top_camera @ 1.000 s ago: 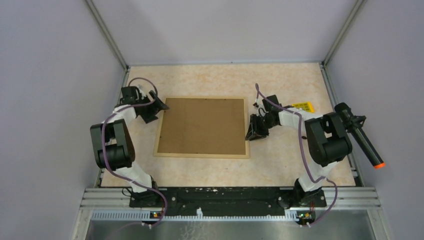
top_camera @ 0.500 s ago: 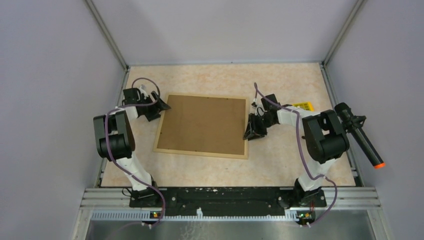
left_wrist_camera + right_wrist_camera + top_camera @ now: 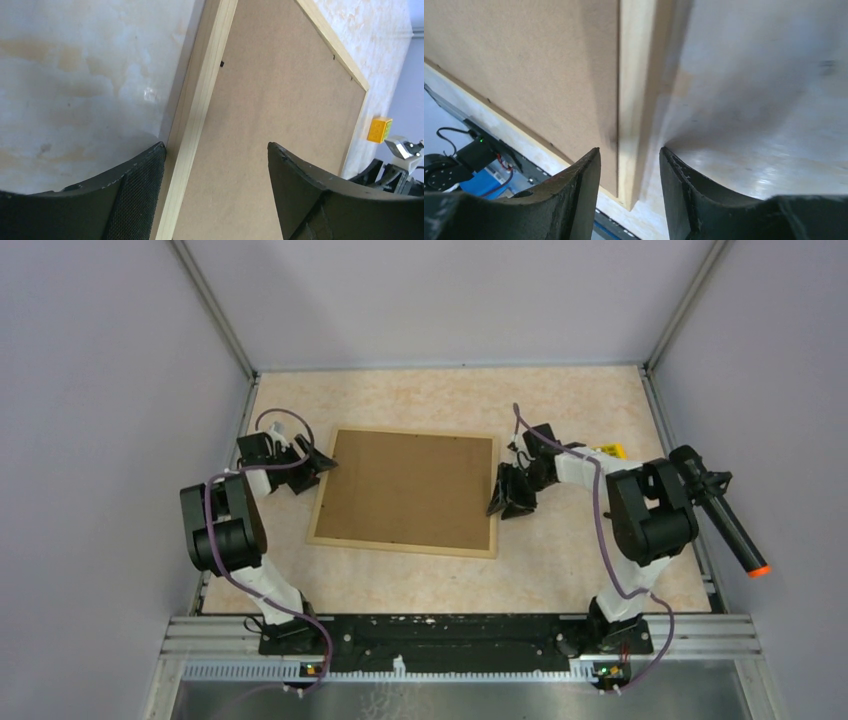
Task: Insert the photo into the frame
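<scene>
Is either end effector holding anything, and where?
Nothing is held: left end effector and right end effector each straddle a rail of the frame, open.

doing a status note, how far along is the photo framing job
Done: the light wooden rectangular picture frame lies with its brown board back up; no photo visible, so maybe inside, unconfirmed. In hand: left tool and right tool straddle opposite edges, open. Remaining: likely flipping it.

Frame (image 3: 405, 490) front hidden underneath; yellow obj (image 3: 607, 452) at far right too small to ID.
</scene>
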### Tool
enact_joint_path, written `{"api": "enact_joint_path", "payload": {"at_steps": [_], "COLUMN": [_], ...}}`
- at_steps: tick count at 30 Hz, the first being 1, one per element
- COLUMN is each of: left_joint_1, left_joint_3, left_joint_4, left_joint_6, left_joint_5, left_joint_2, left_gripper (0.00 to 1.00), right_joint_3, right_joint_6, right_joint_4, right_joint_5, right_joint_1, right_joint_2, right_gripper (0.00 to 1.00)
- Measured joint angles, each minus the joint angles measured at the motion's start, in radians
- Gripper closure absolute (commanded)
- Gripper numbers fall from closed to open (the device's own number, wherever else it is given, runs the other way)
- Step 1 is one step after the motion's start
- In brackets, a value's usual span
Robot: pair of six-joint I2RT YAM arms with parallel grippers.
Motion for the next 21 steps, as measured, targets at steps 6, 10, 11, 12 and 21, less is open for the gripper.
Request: {"api": "enact_joint_path", "payload": {"at_steps": [6,10,11,12,21], "left_joint_1": [0.006,0.008,0.008,0.008,0.017], "left_joint_3": [-0.008,-0.009,-0.009,-0.009,-0.043], "left_joint_4": [-0.055,-0.069,-0.07,-0.071,-0.027], "left_joint_6": [-0.009,-0.015,-0.016,-0.018,-0.042], "left_joint_5": [0.027,0.04,0.042,0.043,0.061], "left_joint_2": [-0.014,-0.014,-0.014,-0.014,-0.016], "left_gripper": [0.19,0.19,0.19,0.19,0.19], "right_joint_3": [-0.009,-0.009,-0.009,-0.01,0.071], "right_joint_6": [-0.072,-0.101,-0.103,-0.104,-0.088], "right_joint_4": [-0.029,-0.036,-0.036,-0.036,-0.108], "right_joint_5": [0.009,0.027,0.027,0.027,0.095], "right_joint_1": [-0.07,-0.068,-0.068,-0.068,-0.024], "right_joint_2": [-0.016,-0.019,-0.019,-0.018,0.035], "right_gripper": [0.61,0.62,0.62,0.63,0.63]}}
